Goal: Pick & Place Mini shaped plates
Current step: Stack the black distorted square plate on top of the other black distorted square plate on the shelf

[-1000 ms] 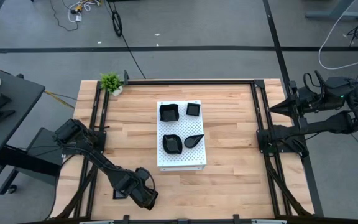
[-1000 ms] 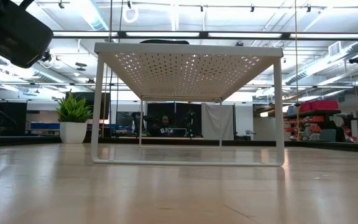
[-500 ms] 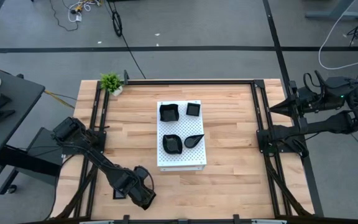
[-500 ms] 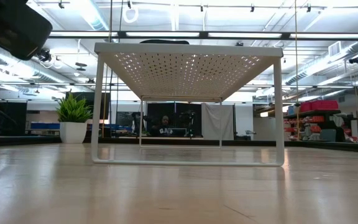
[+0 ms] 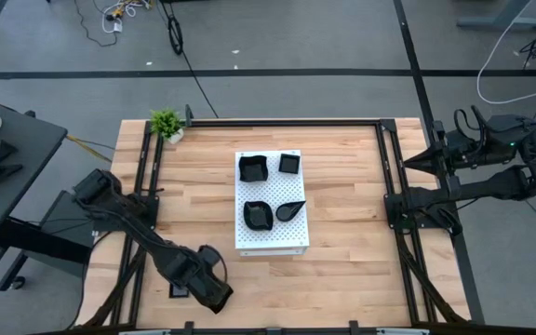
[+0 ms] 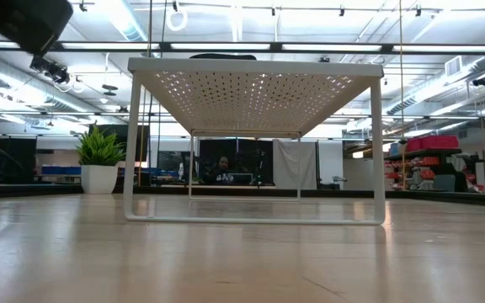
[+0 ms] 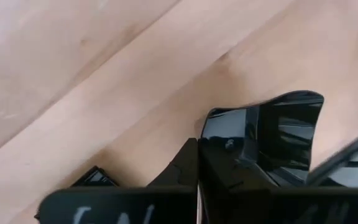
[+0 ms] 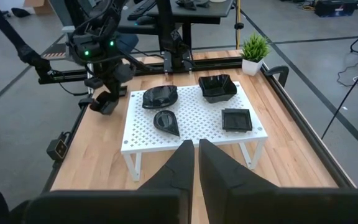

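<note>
Pincer (image 5: 214, 290) of the left arm, closed at the counter's (image 5: 361, 270) near-left corner, appears to clamp a glossy black mini plate (image 7: 284, 134) there. Four other plates (image 5: 273, 191) sit on the white perforated stand (image 5: 270, 240). Likely a pick in hand; next comes lifting it toward the stand. Right pincer (image 8: 196, 155) waits closed, empty, at the right edge.

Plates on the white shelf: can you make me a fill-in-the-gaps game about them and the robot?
1. The white shelf carries ___ black plates.
2. The green plant stands at the table's back ___ corner.
3. Near the table's front edge, the left gripper has its jaws ___ on a fifth plate.
4. The right gripper waits beside the table's ___ edge.

Missing words: four; left; shut; right.
</note>
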`<action>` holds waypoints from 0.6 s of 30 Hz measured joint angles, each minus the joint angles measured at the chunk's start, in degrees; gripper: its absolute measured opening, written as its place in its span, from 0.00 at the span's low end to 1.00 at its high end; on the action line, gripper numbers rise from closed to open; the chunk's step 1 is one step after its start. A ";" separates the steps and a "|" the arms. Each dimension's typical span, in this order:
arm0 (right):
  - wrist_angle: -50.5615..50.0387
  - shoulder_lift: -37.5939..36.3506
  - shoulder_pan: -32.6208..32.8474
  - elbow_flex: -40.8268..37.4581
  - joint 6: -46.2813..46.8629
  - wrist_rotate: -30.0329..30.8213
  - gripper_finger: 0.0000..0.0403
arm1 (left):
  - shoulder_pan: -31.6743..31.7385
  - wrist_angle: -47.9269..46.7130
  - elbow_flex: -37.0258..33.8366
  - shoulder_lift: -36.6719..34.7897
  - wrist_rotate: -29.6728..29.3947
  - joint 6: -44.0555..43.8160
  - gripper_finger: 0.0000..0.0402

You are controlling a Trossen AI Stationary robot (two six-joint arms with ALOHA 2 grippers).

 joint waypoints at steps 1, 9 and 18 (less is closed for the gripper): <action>0.00 0.00 0.00 0.00 0.02 0.00 0.07 | 0.06 -0.07 0.00 -0.66 -0.50 0.00 0.01; 0.00 0.00 0.00 0.00 0.01 0.00 0.07 | 0.20 -4.81 0.00 -6.79 -3.08 -0.17 0.01; 0.00 0.00 0.02 0.00 0.00 0.00 0.07 | 0.86 -7.88 0.00 -14.11 -10.36 -0.74 0.03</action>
